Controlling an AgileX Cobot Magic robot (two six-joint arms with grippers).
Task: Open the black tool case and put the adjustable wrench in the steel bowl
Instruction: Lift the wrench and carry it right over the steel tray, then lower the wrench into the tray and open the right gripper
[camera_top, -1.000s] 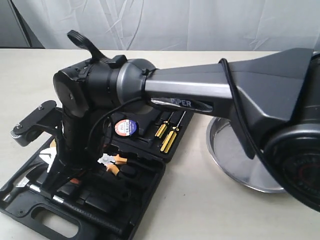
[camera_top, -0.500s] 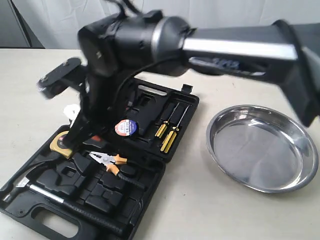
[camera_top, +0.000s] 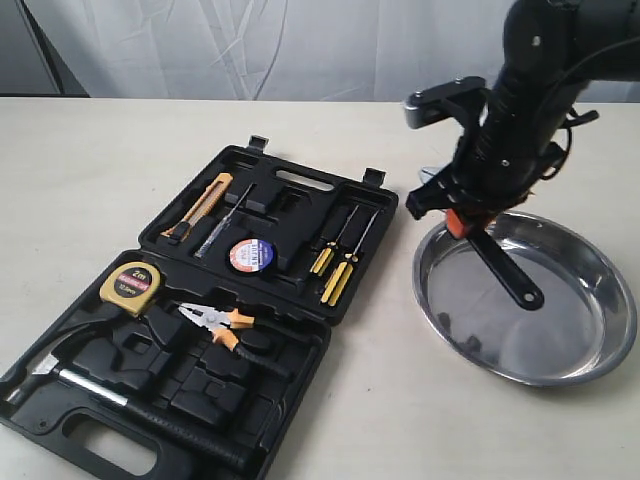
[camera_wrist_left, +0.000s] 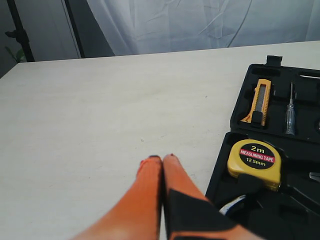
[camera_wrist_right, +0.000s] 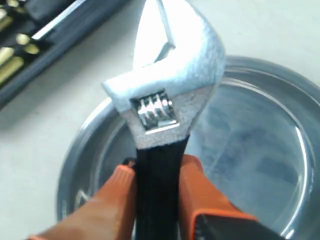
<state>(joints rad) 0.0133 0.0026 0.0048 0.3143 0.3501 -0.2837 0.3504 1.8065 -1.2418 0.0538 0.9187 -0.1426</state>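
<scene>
We see the black tool case (camera_top: 290, 400) open, right gripper (camera_top: 468, 215) jaws clasping the adjustable wrench (camera_top: 507, 272) over the steel bowl (camera_top: 565, 340), not yet released; left gripper (camera_wrist_left: 161, 158) jaws closed.

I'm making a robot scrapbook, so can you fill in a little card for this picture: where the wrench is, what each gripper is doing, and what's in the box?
tool case: open, lying flat on the table
adjustable wrench: held over the steel bowl, handle pointing down; cannot tell if it touches
right gripper: jaws shut on the wrench's black handle
left gripper: jaws shut, empty, beside the case
in the case: tape measure, pliers, hammer, utility knife, screwdrivers
</scene>
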